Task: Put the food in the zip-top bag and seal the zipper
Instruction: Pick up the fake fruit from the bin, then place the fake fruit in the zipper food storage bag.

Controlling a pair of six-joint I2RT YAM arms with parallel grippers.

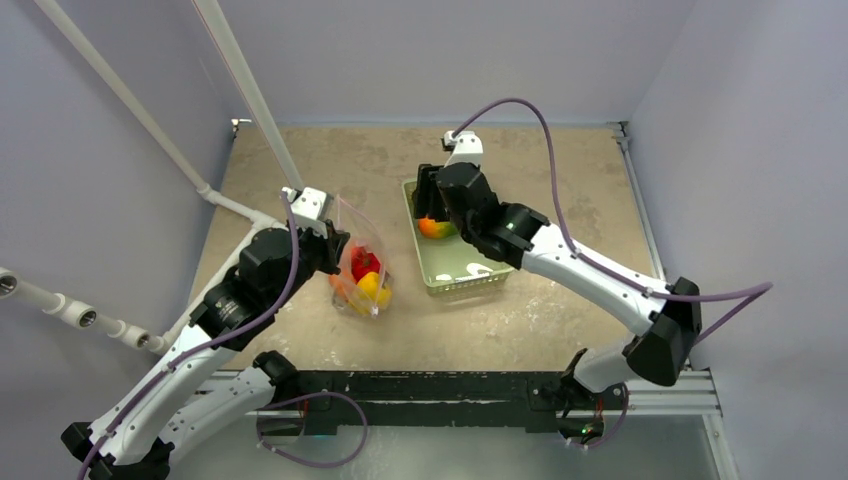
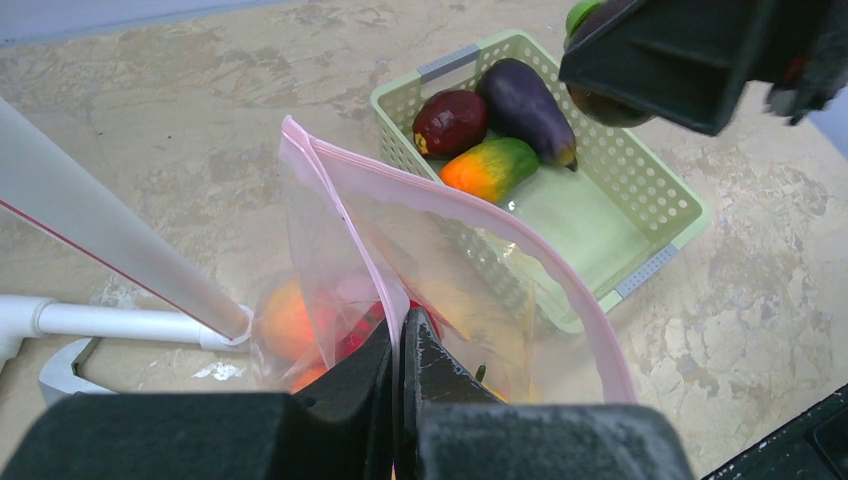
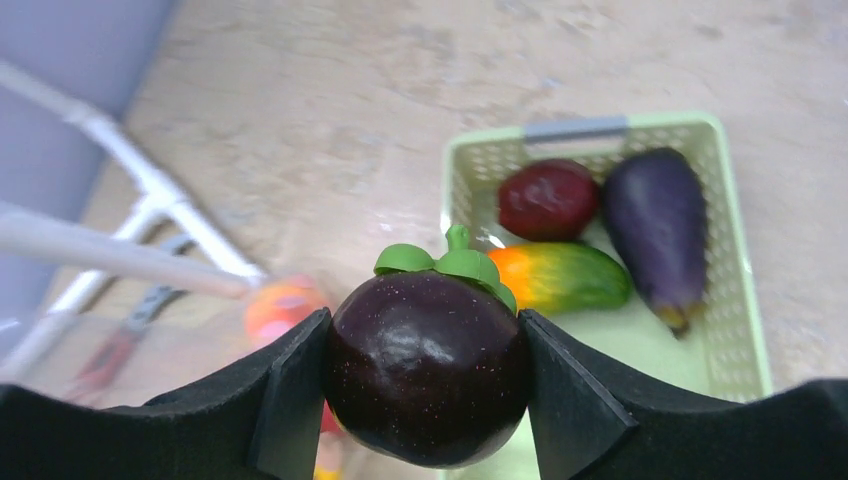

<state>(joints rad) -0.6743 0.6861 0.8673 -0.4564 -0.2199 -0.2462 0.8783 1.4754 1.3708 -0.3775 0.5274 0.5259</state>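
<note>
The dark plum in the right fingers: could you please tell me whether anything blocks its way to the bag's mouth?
Nothing visible does. The dark plum sits clamped in the right fingers over the basket. The left fingers pinch the rim of the zip-top bag, its mouth open towards the basket, with only bare table between.

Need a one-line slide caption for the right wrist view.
Right gripper holds a dark plum; the green basket beyond holds an eggplant, a dark red fruit and an orange-green fruit.

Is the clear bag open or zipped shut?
Open. The two sides of the zip-top bag's pink zipper stand wide apart, the left hand pinches one side, and food shows inside.
</note>
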